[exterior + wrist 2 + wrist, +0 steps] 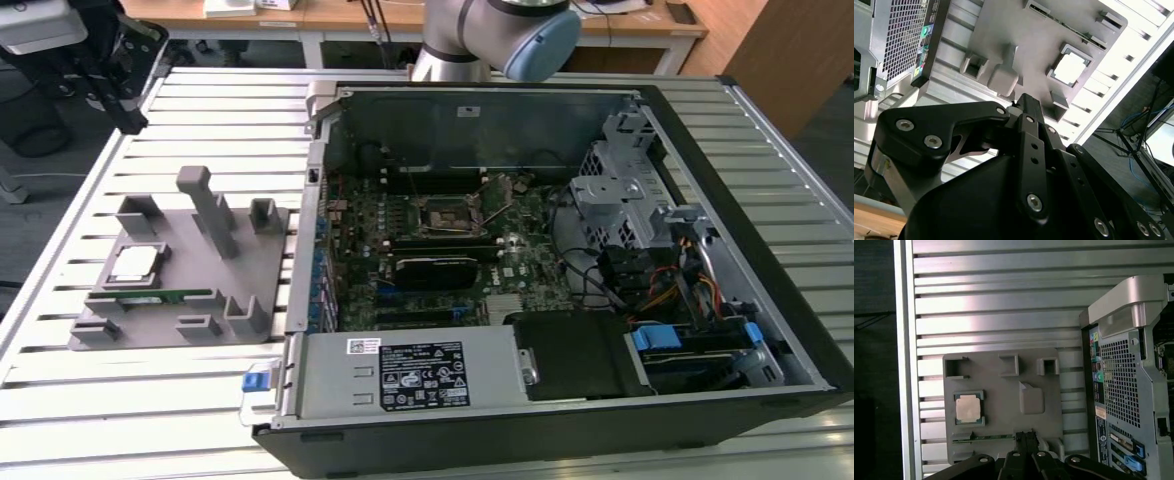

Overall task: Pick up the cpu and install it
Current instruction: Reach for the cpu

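Observation:
The cpu [134,263], a small square chip with a silvery top, lies in a pocket of the grey holder plate [180,310] at the exterior view's left. It also shows in both wrist views, cpu [1072,67] and cpu [969,407], lying flat and untouched. My gripper [130,122] hangs well above the table at the far left, apart from the holder. Its black fingers [1024,436] are closed together with nothing between them, as the second wrist view of the gripper [1021,100] confirms. The open socket [447,212] sits on the motherboard inside the case.
An open computer case [561,250] lies on the slatted metal table [160,400], right of the holder. A green memory stick [154,296] rests in the holder beside several upright grey posts [200,205]. Cables and drive cages crowd the case's right side.

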Controlling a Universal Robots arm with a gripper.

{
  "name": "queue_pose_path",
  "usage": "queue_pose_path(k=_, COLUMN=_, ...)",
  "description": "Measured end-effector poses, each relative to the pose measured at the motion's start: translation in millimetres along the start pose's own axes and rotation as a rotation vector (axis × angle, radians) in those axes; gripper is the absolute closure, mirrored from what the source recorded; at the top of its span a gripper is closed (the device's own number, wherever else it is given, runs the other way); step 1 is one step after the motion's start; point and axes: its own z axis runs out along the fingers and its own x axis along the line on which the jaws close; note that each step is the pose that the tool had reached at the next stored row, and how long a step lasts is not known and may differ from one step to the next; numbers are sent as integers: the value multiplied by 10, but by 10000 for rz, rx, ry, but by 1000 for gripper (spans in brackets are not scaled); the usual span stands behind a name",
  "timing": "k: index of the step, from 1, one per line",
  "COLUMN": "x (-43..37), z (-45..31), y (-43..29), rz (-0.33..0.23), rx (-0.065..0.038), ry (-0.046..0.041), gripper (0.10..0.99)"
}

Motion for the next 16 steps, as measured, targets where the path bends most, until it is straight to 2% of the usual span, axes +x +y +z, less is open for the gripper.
queue_pose_path(k=16, x=181, z=-3, y=-13, rz=1, rx=0, ry=0, gripper=980)
